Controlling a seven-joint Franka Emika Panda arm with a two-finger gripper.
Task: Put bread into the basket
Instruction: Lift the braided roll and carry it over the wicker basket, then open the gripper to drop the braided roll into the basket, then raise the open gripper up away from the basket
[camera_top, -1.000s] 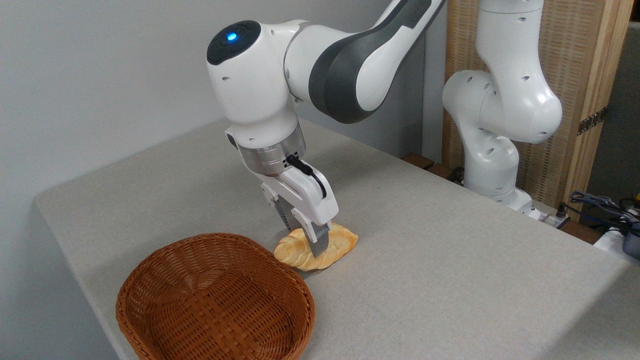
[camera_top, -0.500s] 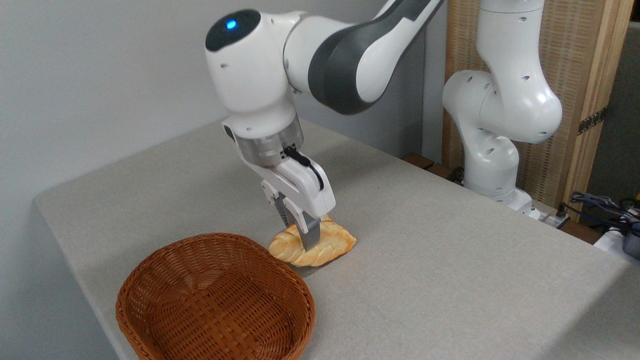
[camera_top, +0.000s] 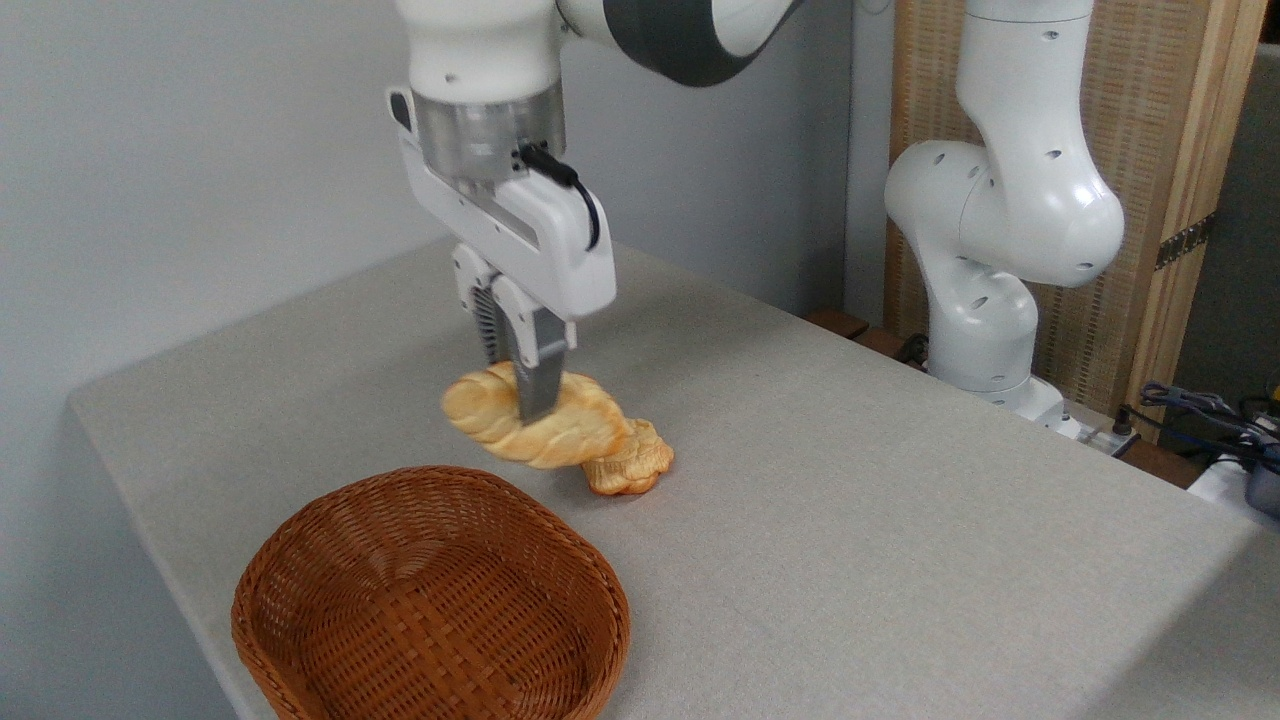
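Clamped across the middle of the bread (camera_top: 545, 432), the jaws of the gripper (camera_top: 537, 400) point straight down, one dark finger (camera_top: 540, 375) plainly showing on the near side of the loaf and the other hidden behind it. That braided loaf hangs clear of the grey table (camera_top: 850, 520), roughly level, with its paler tapered end pointing towards nine o'clock. Just beyond it, at about four o'clock from the grip, sits a small round bun (camera_top: 630, 465) on the cloth — I can't tell whether the loaf's right end brushes it or merely passes in front of it.

From the loaf, the basket (camera_top: 430, 600) lies at around seven o'clock, empty, its woven rim near but not yet under the load. So the carry is what remains, then the lowering and letting go.

What worries me is the hold itself — a narrow pinch on a long, twisted, springy-looking thing. If the arm swings briskly, the loaf could pivot between the fingers and droop at one end, or slip free short of the rim. It looks about half as long as the basket is wide, but a tip could still catch on the wicker edge and leave it perched half out.
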